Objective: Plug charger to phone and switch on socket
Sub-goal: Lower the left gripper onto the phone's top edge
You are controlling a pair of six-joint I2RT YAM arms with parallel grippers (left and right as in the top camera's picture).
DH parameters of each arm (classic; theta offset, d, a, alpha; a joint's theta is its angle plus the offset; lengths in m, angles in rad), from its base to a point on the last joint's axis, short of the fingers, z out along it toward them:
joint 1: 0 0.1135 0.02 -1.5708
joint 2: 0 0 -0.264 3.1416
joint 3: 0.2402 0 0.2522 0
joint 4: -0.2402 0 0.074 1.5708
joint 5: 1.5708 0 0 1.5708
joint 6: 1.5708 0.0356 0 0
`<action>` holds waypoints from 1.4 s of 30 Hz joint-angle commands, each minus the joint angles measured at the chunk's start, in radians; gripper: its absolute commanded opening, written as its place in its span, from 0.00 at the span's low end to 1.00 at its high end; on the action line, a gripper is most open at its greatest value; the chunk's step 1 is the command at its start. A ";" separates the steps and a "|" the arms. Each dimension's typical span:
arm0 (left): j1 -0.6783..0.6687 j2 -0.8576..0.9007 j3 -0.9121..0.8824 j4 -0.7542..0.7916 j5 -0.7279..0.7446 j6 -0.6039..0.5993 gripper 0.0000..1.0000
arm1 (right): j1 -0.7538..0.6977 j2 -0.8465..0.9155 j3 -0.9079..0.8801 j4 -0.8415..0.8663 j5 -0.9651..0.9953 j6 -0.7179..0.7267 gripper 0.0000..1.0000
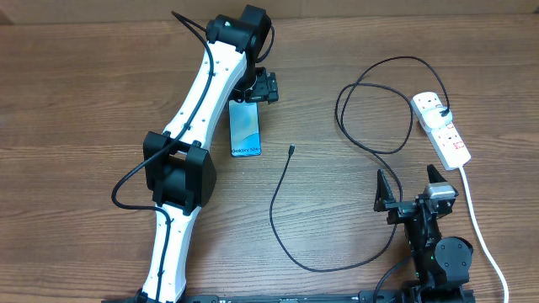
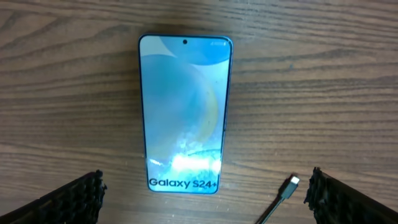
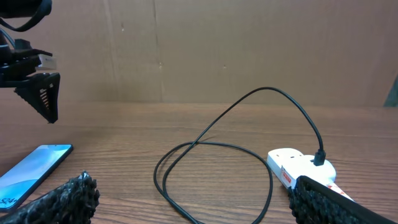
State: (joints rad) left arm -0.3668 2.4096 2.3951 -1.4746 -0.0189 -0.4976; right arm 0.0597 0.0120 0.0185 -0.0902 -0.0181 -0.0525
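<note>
Hovering above the 12 o'clock end of the phone [image 1: 245, 128], the left gripper [image 1: 259, 87] has its jaws wide apart and holds nothing.
The phone lies flat on the table [image 1: 84, 84], screen up, lettered edge toward 6 o'clock; the charger [image 1: 278, 202] has its plug tip [image 1: 290, 151] near the phone's 4 o'clock, not touching; its cable loops toward 3 o'clock, black plug [image 3: 319, 157] seated in the socket [image 1: 441, 128]; the right gripper [image 1: 411, 187], at 5 o'clock overhead, also gapes empty.
</note>
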 commanded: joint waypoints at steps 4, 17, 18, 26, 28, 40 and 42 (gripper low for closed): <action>0.002 0.024 -0.106 0.051 0.024 -0.006 1.00 | 0.003 -0.009 -0.010 0.006 0.008 -0.001 1.00; 0.011 0.024 -0.211 0.148 0.035 0.058 1.00 | 0.003 -0.009 -0.010 0.006 0.008 -0.001 1.00; 0.014 0.024 -0.212 0.155 0.029 0.057 1.00 | 0.003 -0.009 -0.010 0.006 0.008 -0.001 1.00; 0.021 0.024 -0.217 0.174 0.004 0.057 1.00 | 0.003 -0.009 -0.010 0.006 0.008 -0.001 1.00; 0.021 0.024 -0.225 0.176 0.005 0.056 0.99 | 0.003 -0.009 -0.010 0.006 0.008 -0.001 1.00; 0.021 0.024 -0.280 0.205 0.010 0.071 0.99 | 0.003 -0.009 -0.010 0.006 0.008 -0.001 1.00; 0.022 0.024 -0.281 0.206 0.011 0.084 1.00 | 0.003 -0.009 -0.010 0.006 0.008 -0.001 1.00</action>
State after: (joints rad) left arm -0.3508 2.4287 2.1254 -1.2713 0.0032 -0.4507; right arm 0.0597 0.0120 0.0185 -0.0902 -0.0181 -0.0521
